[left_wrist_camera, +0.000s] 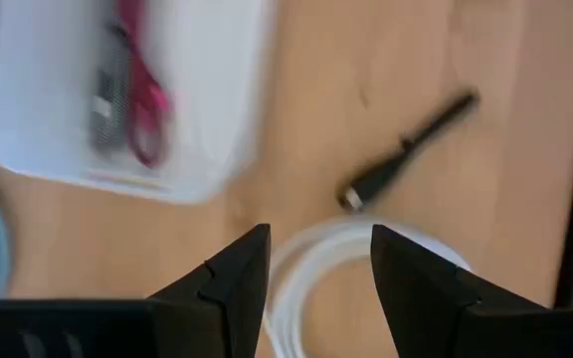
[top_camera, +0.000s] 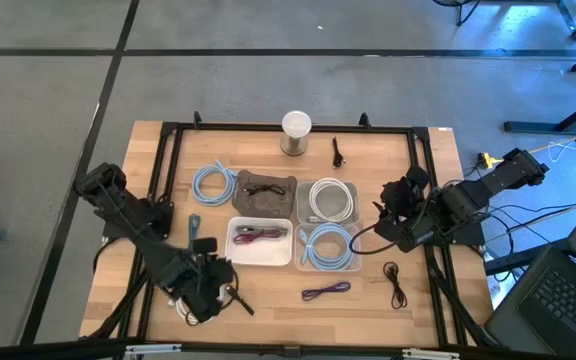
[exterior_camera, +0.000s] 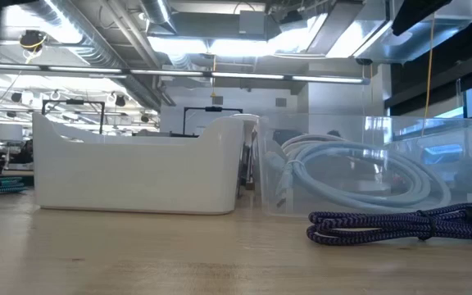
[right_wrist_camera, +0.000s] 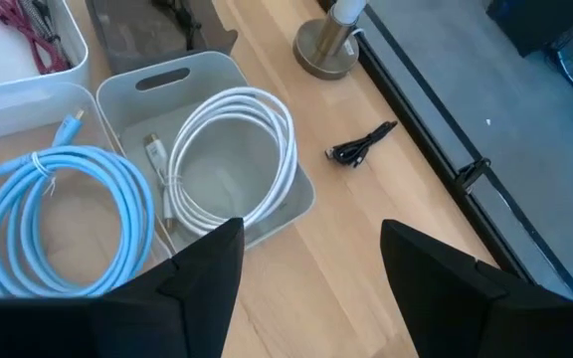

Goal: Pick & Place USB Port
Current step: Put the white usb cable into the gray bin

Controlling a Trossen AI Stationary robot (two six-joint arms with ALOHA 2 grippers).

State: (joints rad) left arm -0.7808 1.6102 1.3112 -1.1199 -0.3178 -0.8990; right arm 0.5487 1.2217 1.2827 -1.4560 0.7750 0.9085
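My left gripper (top_camera: 216,285) is open at the table's near left, and nothing is between its fingers. In the left wrist view its fingers (left_wrist_camera: 316,239) stand above a white coiled cable (left_wrist_camera: 351,254) that lies on the table, with a black plug-ended cable (left_wrist_camera: 406,154) just beyond it. My right gripper (top_camera: 393,215) is open and empty at the table's right. In the right wrist view it (right_wrist_camera: 311,234) hovers near the grey bin (right_wrist_camera: 296,204) that holds a white cable (right_wrist_camera: 232,149). A purple braided cable (top_camera: 326,290) lies on the table near the front and also shows in the low view (exterior_camera: 400,223).
A white bin (top_camera: 260,255) holds red cables. A clear bin (top_camera: 328,247) holds a blue cable. A brown tray (top_camera: 264,192) and a loose blue coil (top_camera: 213,183) lie farther back. A cup (top_camera: 296,133) and small black cables (top_camera: 337,152) (top_camera: 396,283) are also on the table.
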